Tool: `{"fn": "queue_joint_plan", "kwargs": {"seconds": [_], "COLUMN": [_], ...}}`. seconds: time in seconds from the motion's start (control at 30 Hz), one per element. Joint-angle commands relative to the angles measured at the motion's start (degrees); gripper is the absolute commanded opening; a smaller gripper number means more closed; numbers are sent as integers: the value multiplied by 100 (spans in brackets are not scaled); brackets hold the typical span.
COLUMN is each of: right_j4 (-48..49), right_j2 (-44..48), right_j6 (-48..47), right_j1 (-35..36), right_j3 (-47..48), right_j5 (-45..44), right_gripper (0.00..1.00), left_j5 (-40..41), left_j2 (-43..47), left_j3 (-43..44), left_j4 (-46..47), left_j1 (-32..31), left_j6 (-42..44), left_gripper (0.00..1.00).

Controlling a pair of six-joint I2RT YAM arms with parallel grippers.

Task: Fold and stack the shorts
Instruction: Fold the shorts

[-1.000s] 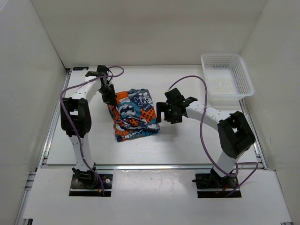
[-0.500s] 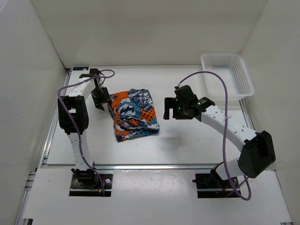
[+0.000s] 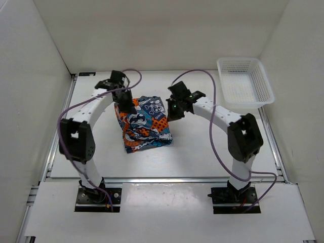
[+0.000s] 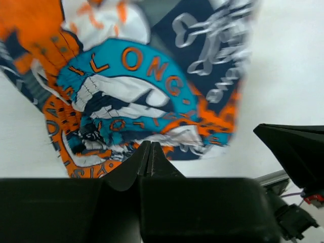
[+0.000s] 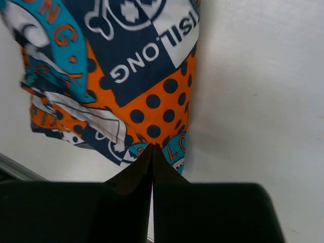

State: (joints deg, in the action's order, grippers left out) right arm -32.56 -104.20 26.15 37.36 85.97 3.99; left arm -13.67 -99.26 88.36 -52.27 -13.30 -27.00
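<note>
I log shorts [image 3: 146, 124] mid-frame, apparently folded. Left gripper [image 4: 150, 148] and right gripper [image 5: 153, 148] each shut, apart from each other, above them, nothing pinched. Next, I judge: smooth, then stack.

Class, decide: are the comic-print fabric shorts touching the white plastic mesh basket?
Apart. The top view shows the orange, blue and white printed fabric shorts mid-table, the white plastic mesh basket far right, a wide gap between.

Setting: robot lab test cell. Flat white tabletop [image 3: 192, 152] boxed in by plain white panel walls [image 3: 30, 76]. Silver aluminium extrusion rails [image 3: 177, 179] run along its edges. Two white-and-black robot arms [image 3: 215, 112] stand on bolted black base plates [image 3: 98, 197], trailing loose purple cables [image 3: 195, 71].
</note>
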Motion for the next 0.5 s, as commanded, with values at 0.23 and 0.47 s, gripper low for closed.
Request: {"fn": "queue_joint_plan", "kwargs": {"seconds": [0.23, 0.47], "right_j4": [443, 443], "right_j2": [-1339, -384], "right_j6": [13, 197], "right_j1": [289, 289], "right_j3": [-1, -291], "right_j5": [577, 218], "right_gripper": [0, 0], "left_j5": [576, 707], "left_j2": [-1578, -1386], "left_j3": [-222, 172], "left_j4": [121, -133], "left_j1": [90, 91], "left_j6": [195, 432], "left_gripper": [11, 11]}}
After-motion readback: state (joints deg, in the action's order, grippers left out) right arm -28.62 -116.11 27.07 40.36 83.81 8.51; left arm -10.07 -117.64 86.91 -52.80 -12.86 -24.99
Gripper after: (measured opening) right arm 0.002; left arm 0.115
